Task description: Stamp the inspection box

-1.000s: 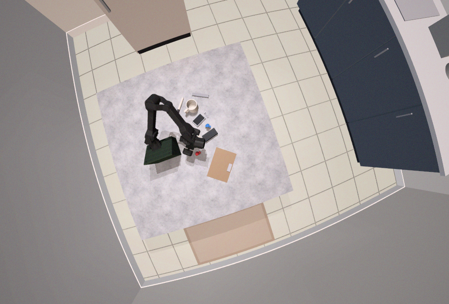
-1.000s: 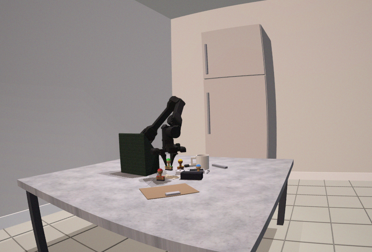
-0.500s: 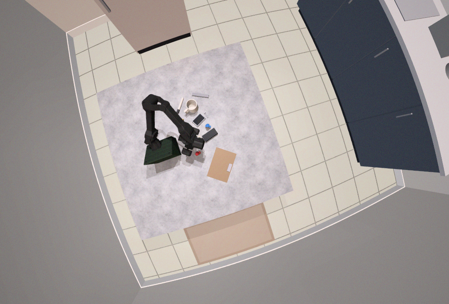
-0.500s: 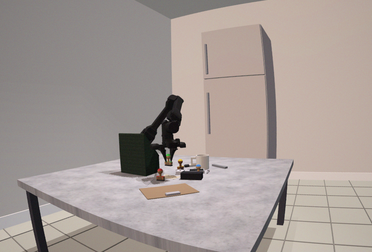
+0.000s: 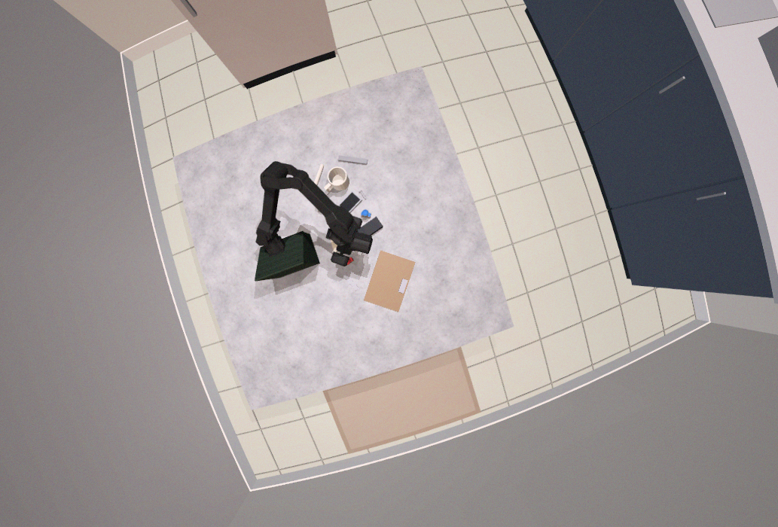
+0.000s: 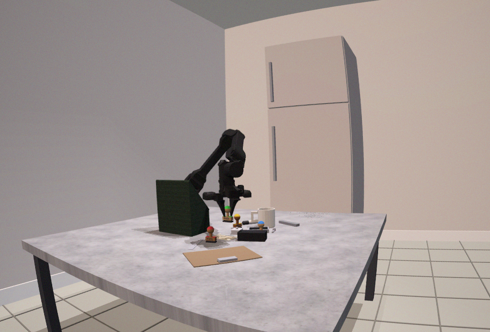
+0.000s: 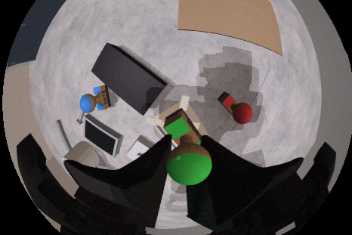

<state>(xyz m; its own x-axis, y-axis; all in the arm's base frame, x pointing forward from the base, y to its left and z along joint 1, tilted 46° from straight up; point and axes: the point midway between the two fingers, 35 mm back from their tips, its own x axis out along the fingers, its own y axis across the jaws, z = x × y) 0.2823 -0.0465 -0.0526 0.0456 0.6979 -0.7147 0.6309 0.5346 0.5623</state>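
My gripper (image 6: pixel 227 215) (image 7: pixel 186 139) is shut on the green-topped PASS stamp (image 6: pixel 227 209) (image 7: pixel 189 168), holding it roughly upright above the bench. The tan card (image 6: pixel 226 237) (image 7: pixel 170 111) lies below it with white tape pieces at its corners. The stamp and fingers hide much of the card, including the inspection box, in the wrist view. The ink pad (image 5: pixel 350 202) (image 7: pixel 100 135), dark in a pale grey frame, lies left of the gripper in the wrist view. I cannot tell whether the stamp face carries ink.
A red stamp (image 5: pixel 349 260) (image 6: pixel 210 235) (image 7: pixel 242 112) stands beside the card. A black block (image 6: pixel 252 235) (image 7: pixel 130 78) and blue DATE stamp (image 6: pixel 260 224) (image 7: pixel 88 103) stand opposite. A yellow stamp (image 6: pixel 236 219), mug (image 5: pixel 337 180) (image 6: pixel 266 217), brown board (image 5: pixel 387 279) (image 7: pixel 226 13) and dark green block (image 5: pixel 287 256) are nearby.
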